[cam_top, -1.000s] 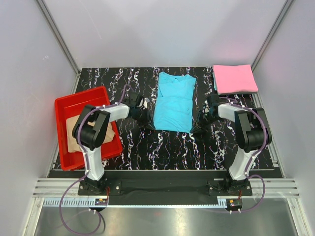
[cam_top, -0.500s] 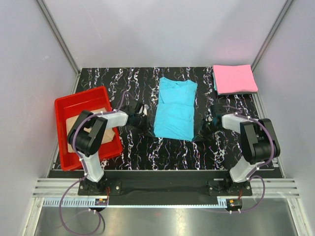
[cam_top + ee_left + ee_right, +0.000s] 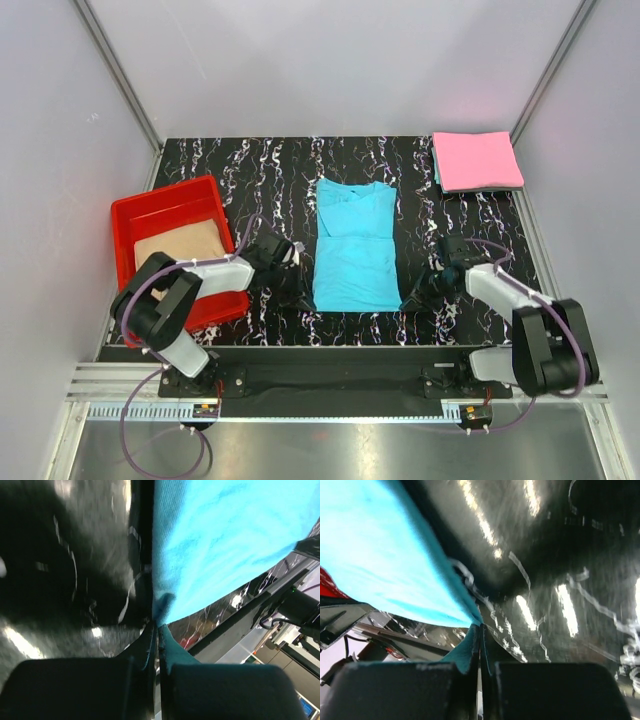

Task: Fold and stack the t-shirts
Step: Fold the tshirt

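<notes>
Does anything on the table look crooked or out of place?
Nothing stands out. The turquoise shirt lies flat, near corners pinched by the left gripper and right gripper; the pink shirt sits folded.

You're in a robotics lab cell: plain white panels on aluminium struts box in the black marbled counter.
</notes>
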{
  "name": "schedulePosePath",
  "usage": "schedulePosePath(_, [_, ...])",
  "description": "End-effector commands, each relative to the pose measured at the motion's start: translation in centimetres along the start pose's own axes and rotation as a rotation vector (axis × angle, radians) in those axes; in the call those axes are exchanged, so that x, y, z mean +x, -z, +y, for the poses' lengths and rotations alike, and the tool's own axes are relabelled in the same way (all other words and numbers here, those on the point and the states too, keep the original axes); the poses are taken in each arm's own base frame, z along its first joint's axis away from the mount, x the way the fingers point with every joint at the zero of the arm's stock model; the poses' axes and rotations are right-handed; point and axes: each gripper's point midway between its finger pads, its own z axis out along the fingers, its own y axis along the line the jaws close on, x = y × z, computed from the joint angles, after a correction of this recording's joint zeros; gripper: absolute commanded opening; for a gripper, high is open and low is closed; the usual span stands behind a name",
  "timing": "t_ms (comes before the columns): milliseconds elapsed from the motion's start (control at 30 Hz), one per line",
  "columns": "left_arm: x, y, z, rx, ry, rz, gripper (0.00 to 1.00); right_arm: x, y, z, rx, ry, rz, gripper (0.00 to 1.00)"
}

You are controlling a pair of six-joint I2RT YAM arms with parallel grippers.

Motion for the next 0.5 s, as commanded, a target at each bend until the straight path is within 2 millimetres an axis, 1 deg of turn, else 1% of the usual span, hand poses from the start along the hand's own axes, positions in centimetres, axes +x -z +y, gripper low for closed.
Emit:
schedulePosePath(0, [0.1,1.2,-0.7,-0.001,-0.003,-0.051,0.0,0.4,2.0,-0.3,0.045,0.011,-0.057,0.0])
schedulePosePath(33, [0.1,1.4,-1.0,0.003,-0.007,-0.056,0.0,0.5,2.4,-0.2,0.046,0.011,-0.065,0.0])
schedulePosePath(133, [0.4,2.1,-2.4,0.025,-0.03,-0.069,0.0,1.5,2.8,0.5,0.019,0.029,-0.068,0.0])
schedulePosePath(200, [0.3,2.7,-3.0,0.028,-0.032,-0.09,0.0,2.2,3.1,1.0,0.022,0.053,-0.069,0.0])
schedulePosePath(367, [0.1,3.6,-3.3,0.01,-0.029,-0.119,0.0,1.9,4.4,1.4,0.04,0.077,-0.132,0.0])
schedulePosePath(467, [-0.2,4.1,-3.7,0.013,-0.027,-0.135,0.0,1.6,4.7,1.6,0.035,0.084,-0.153,0.0])
